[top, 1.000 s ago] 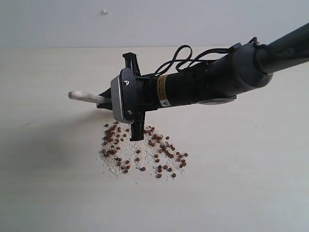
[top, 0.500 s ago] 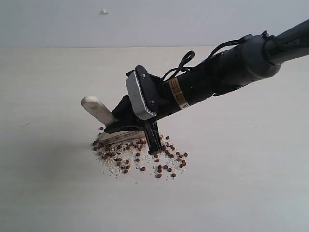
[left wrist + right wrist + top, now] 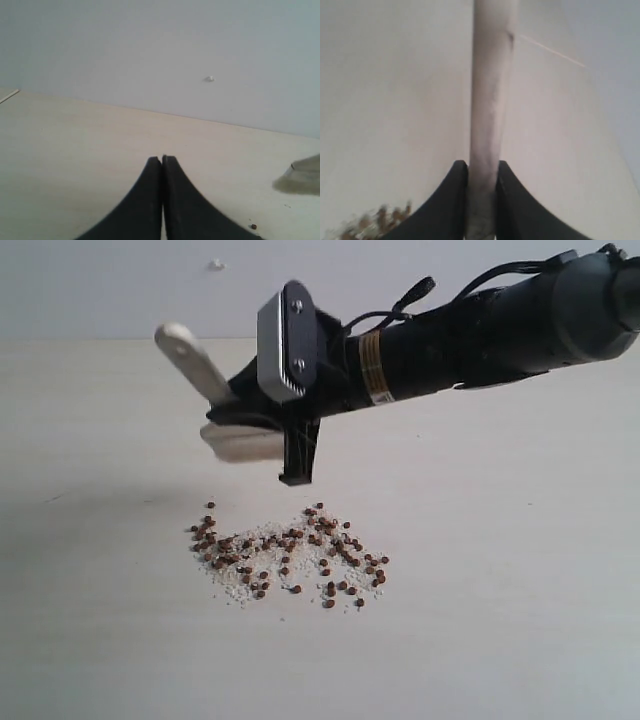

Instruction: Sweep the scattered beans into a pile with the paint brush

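Beans [image 3: 290, 560] lie in a loose patch at lower centre of the exterior view, on a pale table [image 3: 500, 640]. Bare surface surrounds them, with open room to the left, to the right and toward the bottom edge. The table's far edge meets a plain wall [image 3: 100, 290] across the upper frame, well apart from the patch.

They are small, round and reddish-brown, mixed with whitish crumbs [image 3: 235, 585]. The patch is spread wide rather than heaped, and thickest toward its left end.

A dark right arm [image 3: 500, 320] reaches in from the upper right, nearly level. The right gripper [image 3: 240, 412] pinches the paint brush [image 3: 245, 443] and holds it in the air above the patch's left part, clear of the beans. The cream bristles hang lowest and the pale handle [image 3: 185, 348] slants toward the upper left.

In the left wrist view the left gripper [image 3: 162, 160] is pressed together with nothing between its jaws, over bare table. A blurred grey shape at that view's right edge may be the bristles.
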